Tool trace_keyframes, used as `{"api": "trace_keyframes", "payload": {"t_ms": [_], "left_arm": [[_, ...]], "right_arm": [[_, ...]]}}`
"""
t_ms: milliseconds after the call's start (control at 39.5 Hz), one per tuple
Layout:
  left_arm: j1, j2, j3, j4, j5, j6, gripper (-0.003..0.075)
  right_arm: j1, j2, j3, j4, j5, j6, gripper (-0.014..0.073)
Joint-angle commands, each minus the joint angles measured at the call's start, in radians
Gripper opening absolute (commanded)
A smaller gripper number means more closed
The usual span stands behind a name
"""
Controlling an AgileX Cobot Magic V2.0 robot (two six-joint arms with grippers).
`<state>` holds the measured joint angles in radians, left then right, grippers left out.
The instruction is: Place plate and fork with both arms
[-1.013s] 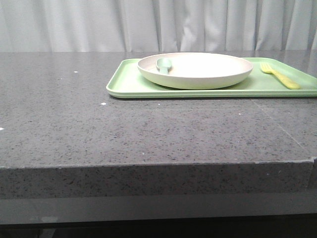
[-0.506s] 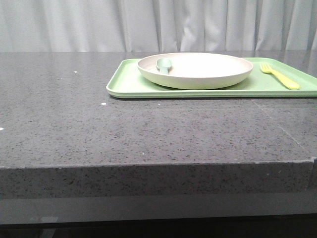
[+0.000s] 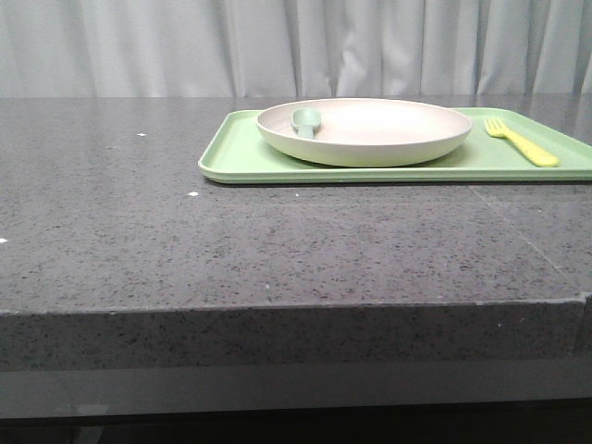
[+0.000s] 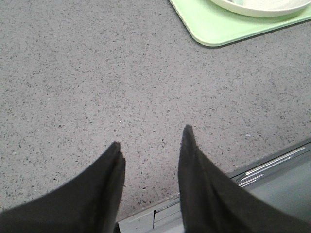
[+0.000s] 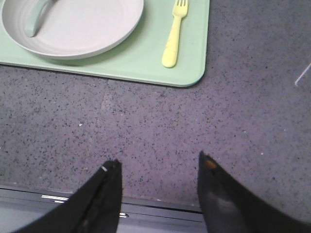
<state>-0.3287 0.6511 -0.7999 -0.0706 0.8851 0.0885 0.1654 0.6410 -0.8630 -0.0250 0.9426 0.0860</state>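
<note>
My right arm had moved. The fork [image 5: 174,35] lay ahead of my right fingers [image 5: 160,167], handle toward them; both pairs [image 4: 151,141] stood apart, empty.

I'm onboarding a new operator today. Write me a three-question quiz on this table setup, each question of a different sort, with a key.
1. True or false: the fork lies inside the plate.
2. What rests in the plate? A) spoon B) knife C) cup
3. Fill in: plate and fork both sit on the light-green ____.

Key: 1 false, it lies beside the plate. 2 A. 3 tray. Both the left pincer and the right pincer are open, holding nothing.
</note>
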Motion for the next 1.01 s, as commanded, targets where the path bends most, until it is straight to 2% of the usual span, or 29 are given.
{"api": "trace_keyframes", "payload": {"t_ms": [0,101,177,354,430,987], "left_arm": [[0.002,0.001,-0.028,-0.012,-0.075,-0.004,0.026],[0.002,0.001,-0.028,-0.012,-0.075,-0.004,0.0242],[0.002,0.001,-0.028,-0.012,-0.075,-0.004,0.0182],[0.002,0.001,-0.028,-0.012,-0.075,-0.004,-0.0005],[0.002,0.001,-0.028,-0.012,-0.075,-0.004,-0.0018],[0.002,0.001,-0.028,-0.012,-0.082,-0.004,-0.0018]], "right_arm": [[-0.004,-0.037,0.015,-0.015,-0.1,-0.011,0.0395],[-0.004,-0.053,0.027,-0.015,-0.106,-0.011,0.0371],[-0.004,-0.053,0.029,-0.015,-0.11,-0.011,0.0296],[-0.004,-0.053,0.033,-0.015,-0.123,-0.011,0.0006],[-0.004,-0.053,0.033,-0.015,-0.123,-0.011,-0.0073],[-0.004,-0.053,0.033,-0.014,-0.13,-0.011,-0.0067]]}}
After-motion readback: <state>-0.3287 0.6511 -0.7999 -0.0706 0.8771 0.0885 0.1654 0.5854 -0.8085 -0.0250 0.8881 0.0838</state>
